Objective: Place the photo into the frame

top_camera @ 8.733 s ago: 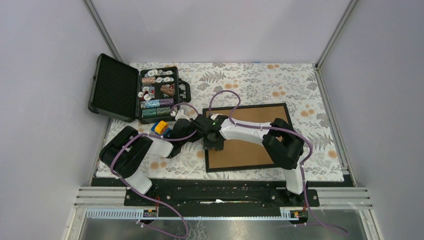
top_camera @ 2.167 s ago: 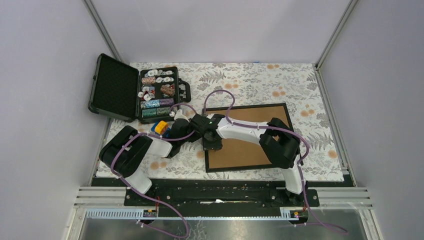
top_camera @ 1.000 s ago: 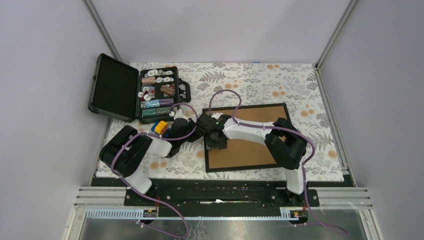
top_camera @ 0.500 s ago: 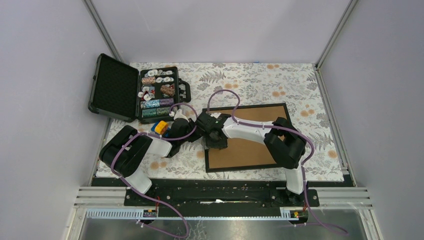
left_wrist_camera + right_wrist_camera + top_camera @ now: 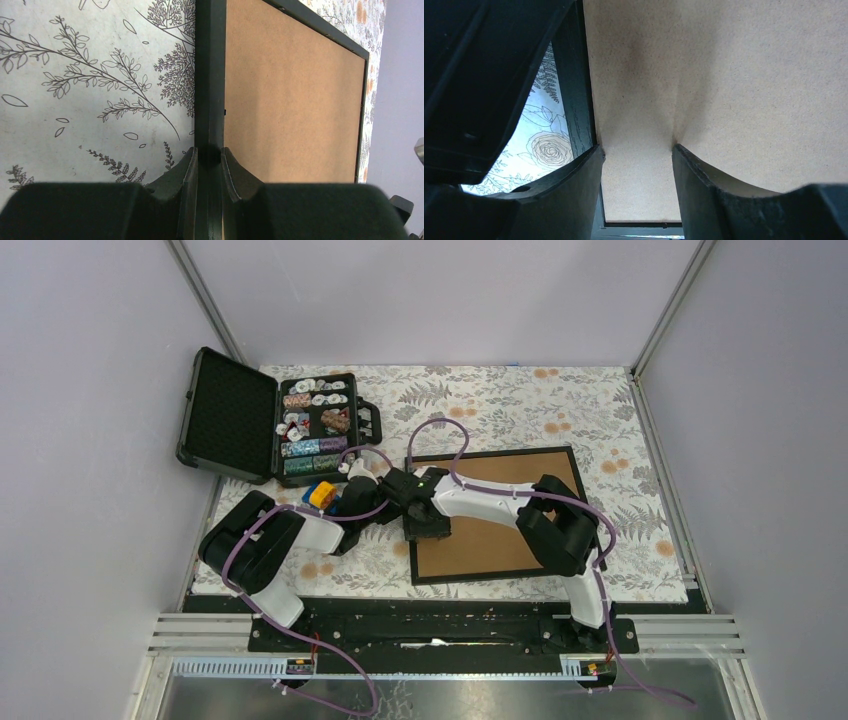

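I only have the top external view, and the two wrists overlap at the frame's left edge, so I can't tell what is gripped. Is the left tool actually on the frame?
Observer: Yes. In the left wrist view the left tool is closed on the frame, with one finger on each side of its black moulding.
Operator: And the right tool?
Observer: The right tool is open. Its tips are down at the brown backing board, just inside that same moulding, and contact looks likely.
Operator: Can you see the photo from either wrist?
Observer: No. Both wrist views show only board, moulding and a strip of floral tablecloth. The frame lies back-up.
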You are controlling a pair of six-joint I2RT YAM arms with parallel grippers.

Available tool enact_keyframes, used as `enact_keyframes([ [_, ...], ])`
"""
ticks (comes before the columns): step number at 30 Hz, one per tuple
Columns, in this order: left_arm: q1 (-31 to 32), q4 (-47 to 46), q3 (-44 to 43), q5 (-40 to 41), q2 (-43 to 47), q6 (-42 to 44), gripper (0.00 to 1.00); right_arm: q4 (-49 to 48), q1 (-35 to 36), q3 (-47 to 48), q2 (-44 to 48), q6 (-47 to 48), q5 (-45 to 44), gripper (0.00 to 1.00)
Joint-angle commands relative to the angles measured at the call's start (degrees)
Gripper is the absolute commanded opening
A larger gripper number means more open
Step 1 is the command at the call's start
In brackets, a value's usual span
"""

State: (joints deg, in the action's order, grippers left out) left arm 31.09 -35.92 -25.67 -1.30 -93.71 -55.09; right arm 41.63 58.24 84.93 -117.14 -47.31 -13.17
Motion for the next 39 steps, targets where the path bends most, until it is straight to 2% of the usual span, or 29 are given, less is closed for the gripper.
enact_keyframes([
  [1, 0.1, 13.8, 2.4, 3.4, -3.1, 3.1, 0.00, 7.4, 2.0, -2.7, -8.8, -1.4, -3.9, 0.60],
  [9, 0.1, 13.9, 2.3, 3.3, -3.2, 3.1, 0.00, 7.3, 4.0, -5.7, -11.3, -3.8, -4.6, 0.60],
  [17, 0.1, 14.1, 2.2, 3.4, -3.3, 3.2, 0.00, 3.2, 5.1, -11.5, -8.0, -4.1, -1.6, 0.60],
  [27, 0.0, 14.1, 2.3, 3.5, -3.1, 3.3, 0.00, 4.1, 5.9, -10.1, -6.8, 8.8, -3.6, 0.61],
  [32, 0.1, 13.9, 2.4, 3.2, -3.1, 3.3, 0.00, -1.7, 1.4, -12.0, -2.7, 6.0, 2.3, 0.61],
  [36, 0.1, 14.1, 2.4, 3.5, -3.1, 3.4, 0.00, -8.0, -2.5, -16.0, 3.5, 0.2, 5.2, 0.61],
  [39, 0.1, 14.1, 2.4, 3.5, -3.1, 3.4, 0.00, -10.7, -3.7, -17.7, 6.0, -0.6, 5.9, 0.61],
])
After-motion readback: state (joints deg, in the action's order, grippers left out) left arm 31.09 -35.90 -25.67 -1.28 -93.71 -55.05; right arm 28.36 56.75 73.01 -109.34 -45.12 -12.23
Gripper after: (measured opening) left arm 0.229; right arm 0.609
